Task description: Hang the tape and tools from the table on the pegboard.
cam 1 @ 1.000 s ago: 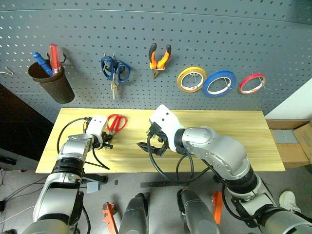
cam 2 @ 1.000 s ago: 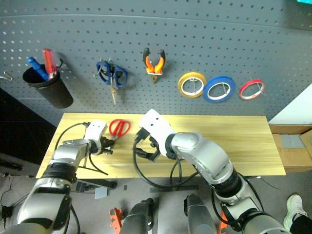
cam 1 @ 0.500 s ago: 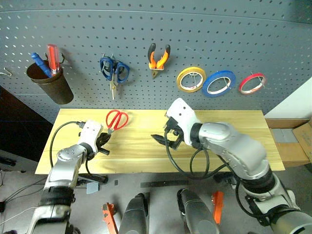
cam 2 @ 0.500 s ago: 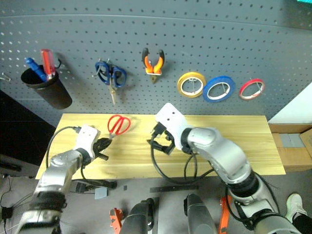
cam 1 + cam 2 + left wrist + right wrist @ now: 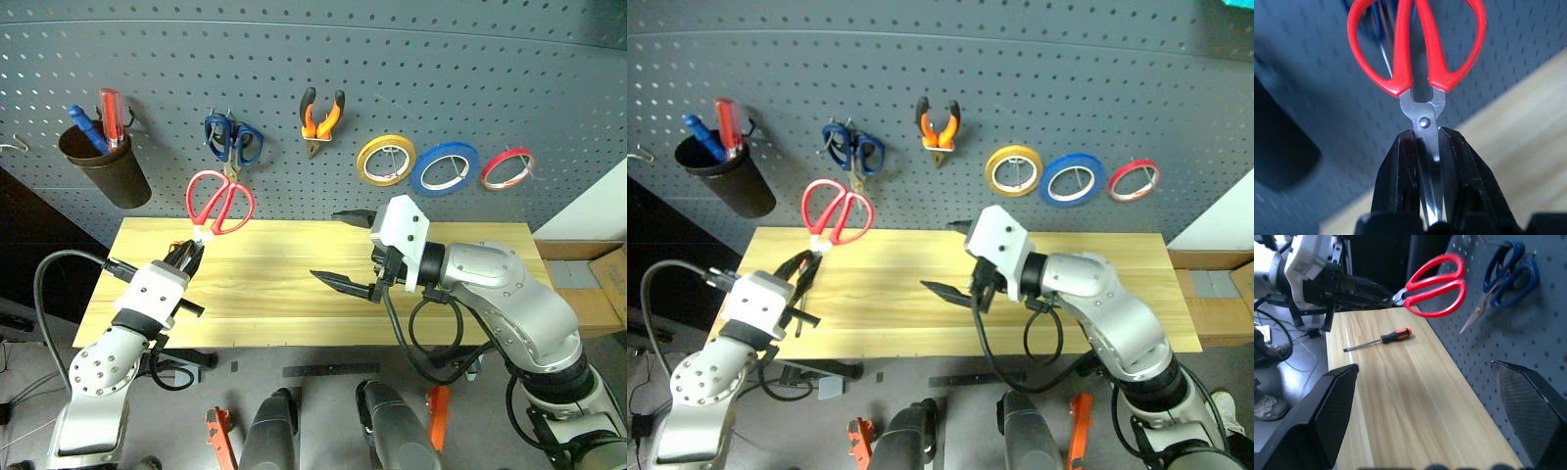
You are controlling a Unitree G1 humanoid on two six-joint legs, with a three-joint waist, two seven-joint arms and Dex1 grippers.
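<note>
Left gripper [image 5: 192,252] clamped on the blades of the red scissors [image 5: 219,203], handles up, lifted off the table [image 5: 294,323] and sitting left of centre in the head view, in front of the pegboard [image 5: 392,69] just below the blue scissors [image 5: 231,142]. Left wrist view: black fingers [image 5: 1400,171] pinched together on the steel blades just under the pivot, red loops above. Right gripper [image 5: 351,249] mid-frame over the table, fingers spread wide apart, nothing between them. Screwdriver [image 5: 1378,340] with black-and-orange handle lying flat on the table, seen in the right wrist view near the left arm; hidden behind that arm in the head views. On the pegboard: brown cup [image 5: 103,166] upper left holding a blue screwdriver [image 5: 84,125] and a red screwdriver [image 5: 110,114]; orange-and-black pliers [image 5: 321,116] top centre; right of them a row of yellow tape [image 5: 384,159], blue tape [image 5: 443,166], red tape [image 5: 506,167], all hung on hooks. Cardboard box [image 5: 588,284] at the right edge beside the table.
</note>
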